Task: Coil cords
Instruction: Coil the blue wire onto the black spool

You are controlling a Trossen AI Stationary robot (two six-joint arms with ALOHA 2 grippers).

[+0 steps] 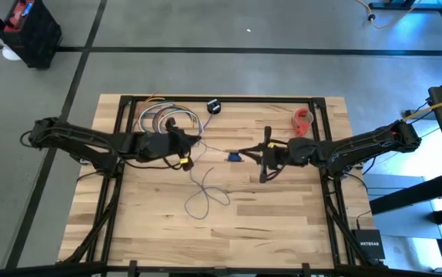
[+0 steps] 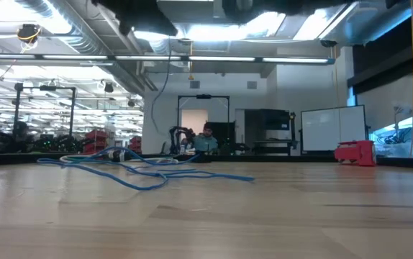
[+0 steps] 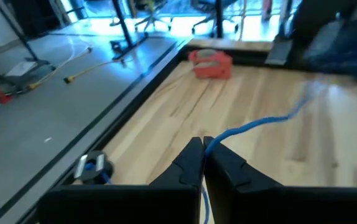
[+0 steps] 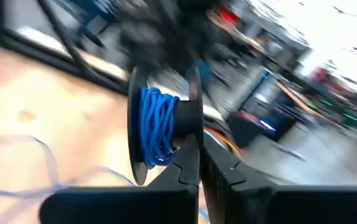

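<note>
Pale wooden planks make up the table (image 1: 267,223), with concrete floor beyond it. Nearest lies a loose loop of the cords (image 1: 205,198), slack on the boards. Farther in, at mid-table, the left gripper (image 1: 184,161) is pinched shut on the blue strand, while the right gripper (image 1: 240,154) is closed on a small spool (image 4: 161,127) already carrying several turns. Winding looks well under way; next, I judge, the slack must be fed evenly onto the spool. A red tape roll (image 1: 303,118) sits far right.
</note>
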